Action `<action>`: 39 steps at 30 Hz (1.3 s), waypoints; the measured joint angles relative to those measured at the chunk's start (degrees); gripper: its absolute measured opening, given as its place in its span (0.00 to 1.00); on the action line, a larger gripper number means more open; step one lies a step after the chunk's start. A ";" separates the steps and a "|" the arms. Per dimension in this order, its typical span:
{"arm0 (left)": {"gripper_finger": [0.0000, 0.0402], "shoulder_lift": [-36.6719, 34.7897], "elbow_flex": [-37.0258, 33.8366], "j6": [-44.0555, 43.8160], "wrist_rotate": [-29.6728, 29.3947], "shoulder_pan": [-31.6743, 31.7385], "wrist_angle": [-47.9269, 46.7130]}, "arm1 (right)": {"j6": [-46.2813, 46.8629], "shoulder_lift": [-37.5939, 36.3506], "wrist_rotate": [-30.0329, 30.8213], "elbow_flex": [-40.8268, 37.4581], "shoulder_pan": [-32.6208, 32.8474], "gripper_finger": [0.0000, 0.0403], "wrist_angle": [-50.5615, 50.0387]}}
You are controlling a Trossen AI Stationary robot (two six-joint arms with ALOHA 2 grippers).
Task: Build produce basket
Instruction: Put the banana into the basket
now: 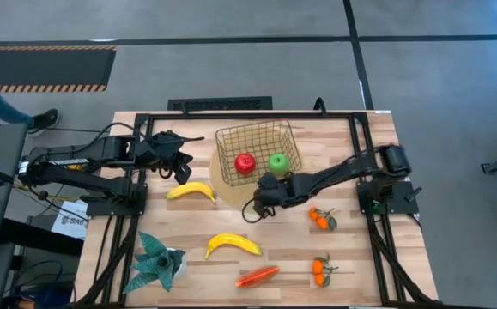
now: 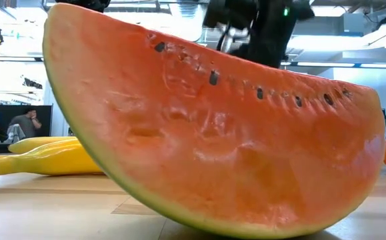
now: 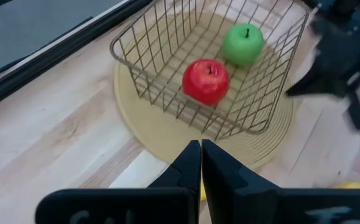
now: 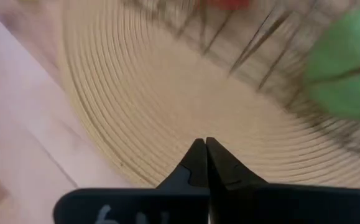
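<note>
My right gripper (image 1: 265, 190) hung with fingers pressed together and empty, just beside the basket (image 1: 257, 137) over the edge of the mat (image 4: 167, 112). My left gripper (image 1: 179, 172) was also pinched closed on nothing, near a banana (image 1: 191, 192). The basket sat on the mat, holding a red apple (image 1: 245, 163) and a green apple (image 1: 278, 160). The other produce lay on the table (image 1: 360, 275).

gold wire basket (image 1: 257, 150) upright w/ red apple (image 1: 245, 163) & green apple (image 1: 278, 161) inside; bananas, tangerines outside.
</note>
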 joint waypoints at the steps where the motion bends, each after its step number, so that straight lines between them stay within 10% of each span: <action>1: 0.00 0.02 0.00 -0.08 0.02 -0.02 -0.58 | -0.05 -1.65 0.18 0.00 -0.08 0.00 -0.52; 17: 0.02 1.44 0.00 7.84 10.88 -0.02 -8.48 | -5.97 -35.89 0.18 0.09 0.99 0.00 -9.94; 39: 0.56 36.19 0.78 23.35 14.52 -2.09 -10.30 | -13.17 -56.73 -2.33 0.15 0.93 0.06 -11.47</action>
